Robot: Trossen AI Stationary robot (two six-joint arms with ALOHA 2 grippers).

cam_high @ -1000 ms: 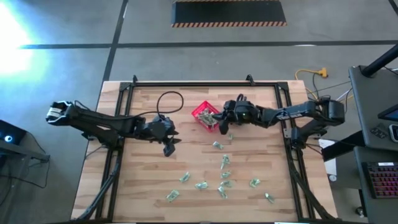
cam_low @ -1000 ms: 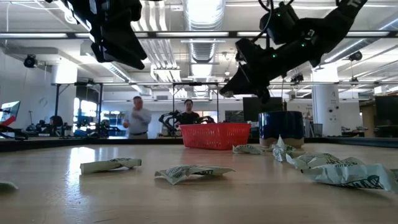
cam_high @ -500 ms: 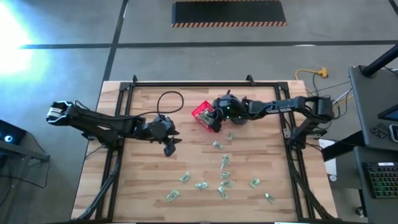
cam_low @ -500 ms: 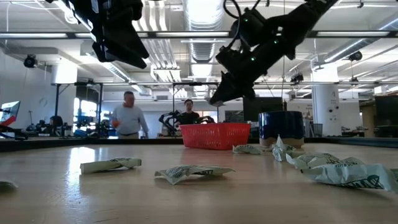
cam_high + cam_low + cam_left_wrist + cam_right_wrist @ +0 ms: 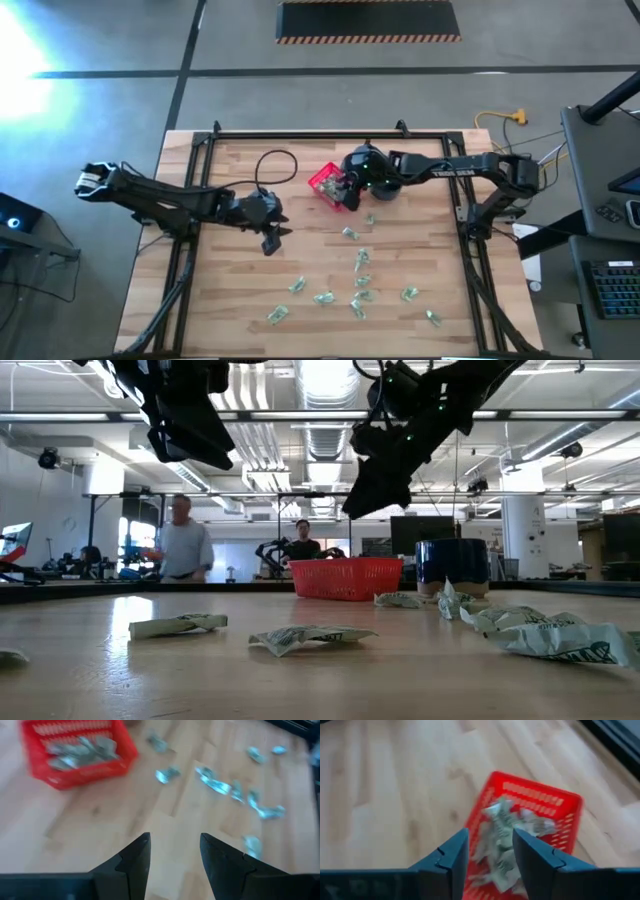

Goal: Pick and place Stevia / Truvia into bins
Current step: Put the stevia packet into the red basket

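While the right gripper is being held above the red basket near the desk's far edge with its fingers parted and nothing between them, a heap of Stevia sachets is lying inside that basket. More sachets are being left scattered over the desk's near right part, well apart from the basket. The left gripper is being kept open and empty over bare wood toward the desk's left side.

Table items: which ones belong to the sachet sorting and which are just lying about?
Part of the job:
- sachets loose on the table
- red basket, already holding sachets
- right gripper above the basket, fingers apart
- left gripper hovering, open

Just lying about:
- blue mug
- black cable
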